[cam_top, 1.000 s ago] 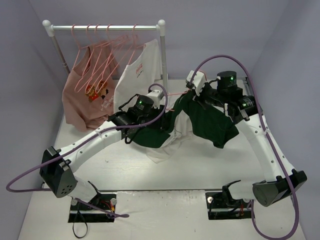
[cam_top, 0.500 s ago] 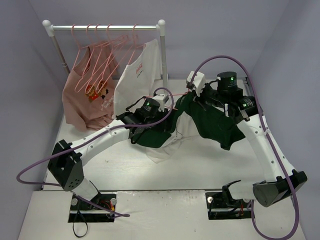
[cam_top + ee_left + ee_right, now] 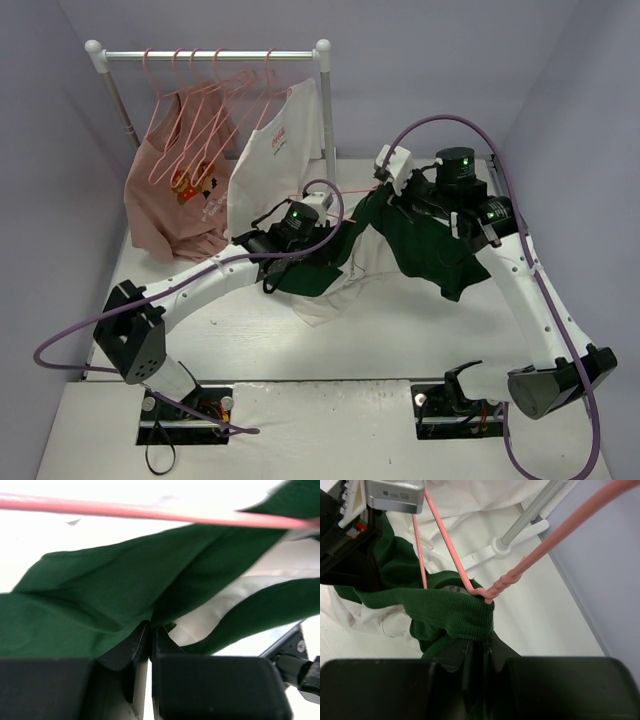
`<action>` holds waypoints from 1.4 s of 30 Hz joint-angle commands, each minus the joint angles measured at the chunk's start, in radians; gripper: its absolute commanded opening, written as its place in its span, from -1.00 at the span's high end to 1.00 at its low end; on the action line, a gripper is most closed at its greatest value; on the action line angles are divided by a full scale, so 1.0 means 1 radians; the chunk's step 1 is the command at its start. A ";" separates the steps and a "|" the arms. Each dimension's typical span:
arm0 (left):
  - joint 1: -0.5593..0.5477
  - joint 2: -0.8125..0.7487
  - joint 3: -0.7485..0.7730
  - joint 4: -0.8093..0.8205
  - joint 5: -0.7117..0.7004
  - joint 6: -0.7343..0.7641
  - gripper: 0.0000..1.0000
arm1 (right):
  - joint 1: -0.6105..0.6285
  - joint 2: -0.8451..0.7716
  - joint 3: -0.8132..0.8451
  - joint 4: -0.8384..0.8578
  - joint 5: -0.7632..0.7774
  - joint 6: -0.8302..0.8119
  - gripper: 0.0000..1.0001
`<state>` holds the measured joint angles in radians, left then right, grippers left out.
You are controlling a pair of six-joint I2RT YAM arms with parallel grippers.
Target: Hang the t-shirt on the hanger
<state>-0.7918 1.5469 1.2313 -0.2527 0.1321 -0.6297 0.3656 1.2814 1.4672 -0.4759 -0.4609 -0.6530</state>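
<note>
The t-shirt is bunched in the middle of the frame, held up off the table between the two arms, with its white body trailing down to the lower left. The left gripper has its jaws pinched tight on a fold of dark green fabric. The right gripper is clamped on the ribbed green collar. The pink hanger has its twisted neck poking out through that collar. At the upper left, the rack holds a pink shirt and a white shirt.
</note>
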 commanded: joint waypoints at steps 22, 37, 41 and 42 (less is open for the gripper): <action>0.235 -0.088 0.271 -0.155 -0.088 0.166 1.00 | 0.003 -0.224 -0.115 0.080 0.032 0.066 1.00; 0.188 -0.095 0.426 -0.298 -0.132 0.211 1.00 | 0.010 -0.161 -0.097 0.087 0.057 0.075 1.00; 0.135 -0.089 0.463 -0.310 -0.104 0.202 1.00 | 0.019 -0.115 -0.037 0.105 0.004 0.061 1.00; 0.131 -0.084 0.480 -0.316 -0.104 0.203 1.00 | 0.020 -0.107 -0.028 0.113 -0.001 0.063 1.00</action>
<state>-0.6286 1.4778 1.6146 -0.5838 0.0222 -0.4278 0.3749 1.1479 1.3538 -0.4741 -0.4256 -0.5916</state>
